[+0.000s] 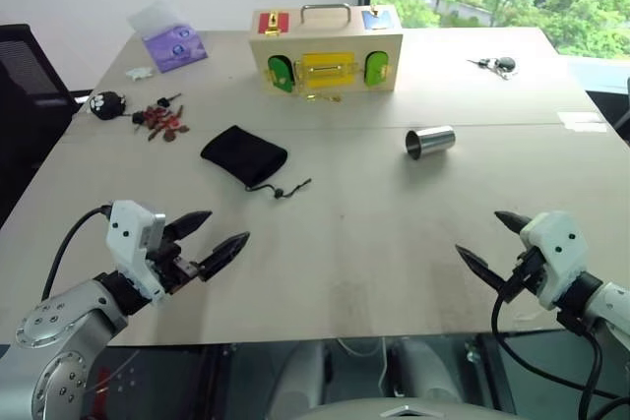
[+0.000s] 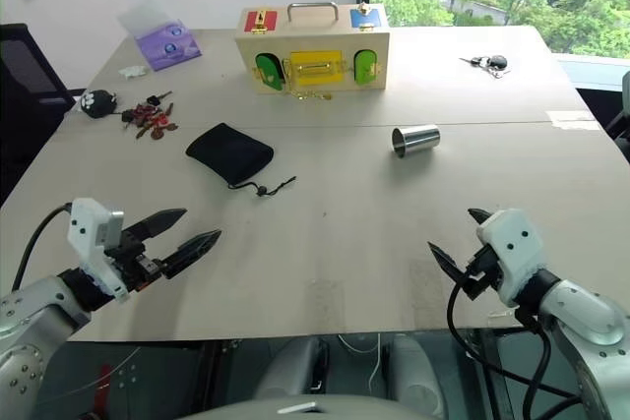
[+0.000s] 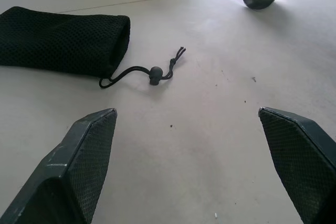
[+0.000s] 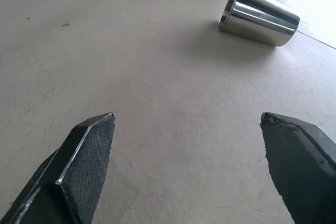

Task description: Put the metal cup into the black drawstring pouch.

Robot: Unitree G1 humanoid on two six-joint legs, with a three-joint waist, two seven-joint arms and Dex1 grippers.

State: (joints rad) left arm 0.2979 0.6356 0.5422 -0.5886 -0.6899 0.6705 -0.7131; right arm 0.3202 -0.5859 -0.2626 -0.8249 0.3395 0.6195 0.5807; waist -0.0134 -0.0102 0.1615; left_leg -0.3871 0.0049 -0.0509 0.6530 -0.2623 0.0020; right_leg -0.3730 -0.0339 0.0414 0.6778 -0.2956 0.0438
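Metal cup (image 1: 430, 142) on its side on the table (image 1: 374, 243), black drawstring pouch (image 1: 243, 155) lying flat well to its left, left gripper (image 1: 219, 234) and right gripper (image 1: 489, 241) jaws spread, empty, near the table's front edge

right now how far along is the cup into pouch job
Nothing looks done yet. The metal cup lies on its side on the table, apart from the black drawstring pouch, which lies flat. Nothing is in hand: left gripper and right gripper hover with jaws open. Grasping, bagging remain.
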